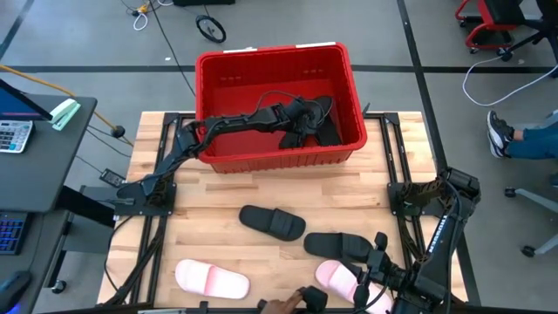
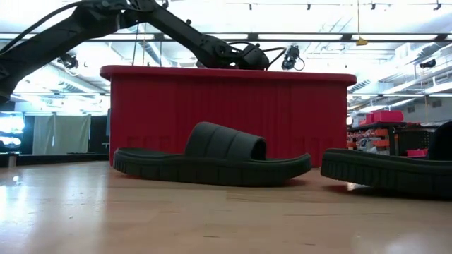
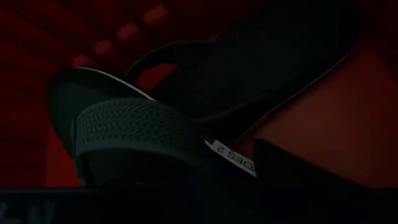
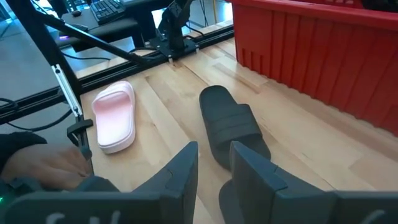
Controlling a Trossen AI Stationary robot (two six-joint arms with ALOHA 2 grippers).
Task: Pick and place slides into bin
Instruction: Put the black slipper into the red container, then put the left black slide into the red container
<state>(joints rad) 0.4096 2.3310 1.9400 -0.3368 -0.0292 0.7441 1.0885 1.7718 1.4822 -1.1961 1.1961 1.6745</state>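
Observation:
The red bin [image 1: 277,103] stands at the table's far middle and also shows in the low view [image 2: 226,113]. My left gripper [image 1: 303,115] reaches down into it, over black slides [image 1: 321,126] lying inside. The left wrist view shows one black slide's textured strap [image 3: 137,127] close up. Two black slides [image 1: 272,222] [image 1: 336,245] and two pink slides [image 1: 212,279] [image 1: 334,276] lie flat on the table. My right gripper [image 4: 214,152] is open and empty at the near right, above the nearer black and pink slides. One black slide [image 4: 233,124] lies just beyond its fingers.
A person's hand [image 4: 37,165] is at the table's near edge, close to my right gripper, and also shows in the high view [image 1: 283,305]. Bare wood lies between the bin and the slides [image 1: 288,187]. Arm mounts stand at both table sides.

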